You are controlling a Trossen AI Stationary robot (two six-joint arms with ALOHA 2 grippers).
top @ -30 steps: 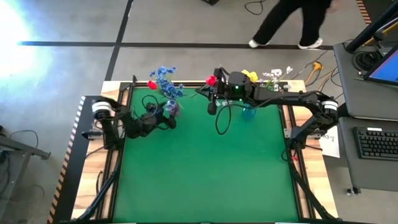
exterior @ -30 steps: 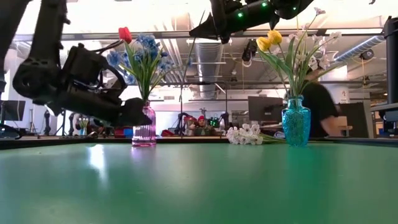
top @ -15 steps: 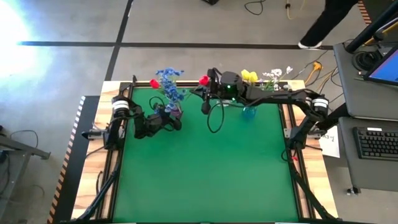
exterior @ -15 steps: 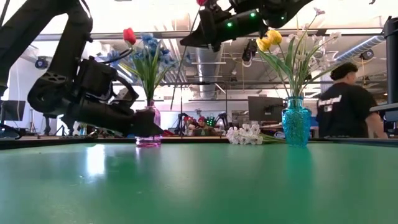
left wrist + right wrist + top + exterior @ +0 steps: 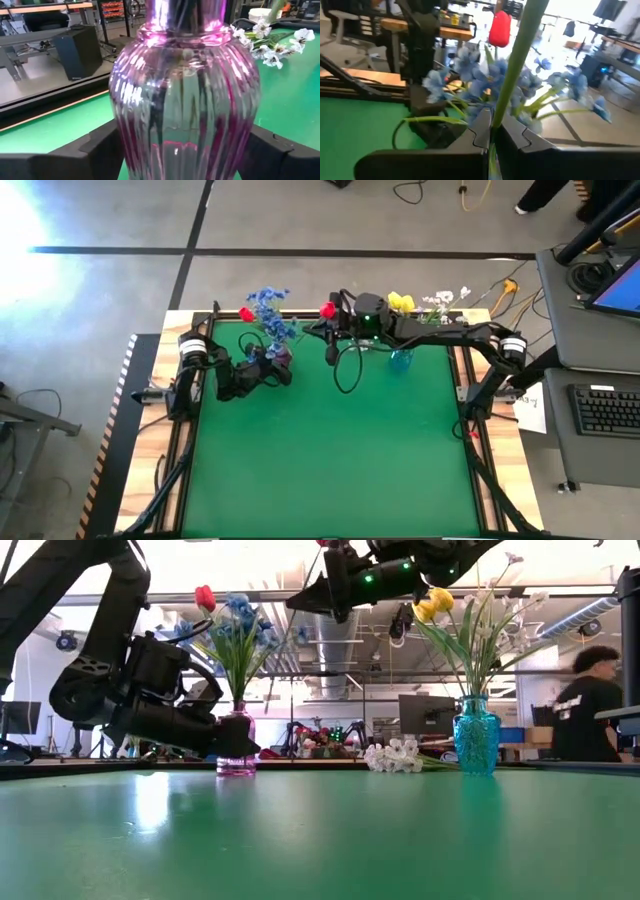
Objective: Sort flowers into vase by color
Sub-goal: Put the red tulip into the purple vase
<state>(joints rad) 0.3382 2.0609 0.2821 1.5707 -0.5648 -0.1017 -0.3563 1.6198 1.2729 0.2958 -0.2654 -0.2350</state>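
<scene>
A: Left gripper (image 5: 283, 372)? Fingers either side of the pink vase (image 5: 185, 95) with the blue flowers (image 5: 268, 308), far-left of the table (image 5: 330, 450); can't tell if clamped

B: Right gripper (image 5: 331, 330): clenched on a red tulip (image 5: 326, 310) stem, up high between the vases

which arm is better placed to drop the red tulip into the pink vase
Right: the right gripper is shut on the red tulip, held high near the pink vase. The left gripper only brackets that vase.

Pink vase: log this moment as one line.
left gripper: straddling pink vase | right gripper: shut on red tulip, raised | white spray: on table
</scene>
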